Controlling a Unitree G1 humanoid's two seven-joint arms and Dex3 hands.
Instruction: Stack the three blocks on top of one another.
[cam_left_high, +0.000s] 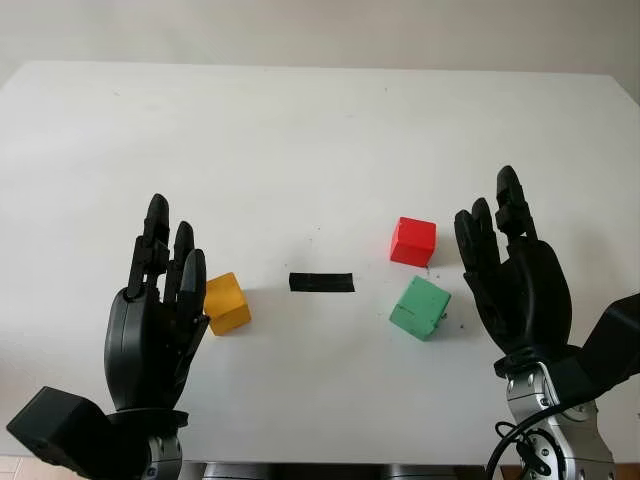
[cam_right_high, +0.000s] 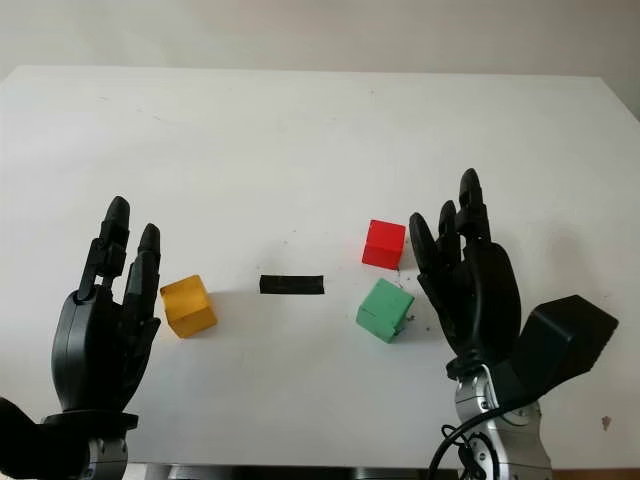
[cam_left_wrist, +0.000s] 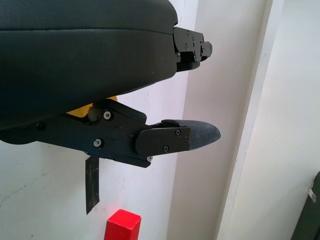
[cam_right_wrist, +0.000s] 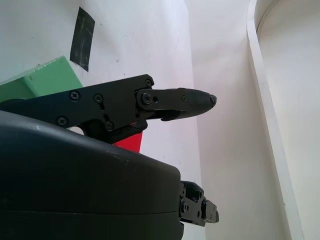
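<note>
On the white bench (cam_left_high: 300, 130) the three blocks lie apart, none stacked. The yellow block (cam_left_high: 227, 302) sits on the near left, just beside the left hand (cam_left_high: 155, 310), which is raised over the bench, released and holding nothing. A strip of black tape (cam_left_high: 321, 282) lies flat at the middle of the bench, between the yellow block and the other two. To the right of the tape, the red block (cam_left_high: 413, 241) sits a little farther back, and the green block (cam_left_high: 420, 307) stands just nearer than it, turned at an angle, the two close but not touching. The right hand (cam_left_high: 515, 280) is up on the right side, just beside the green and red blocks, released and grasping nothing.
</note>
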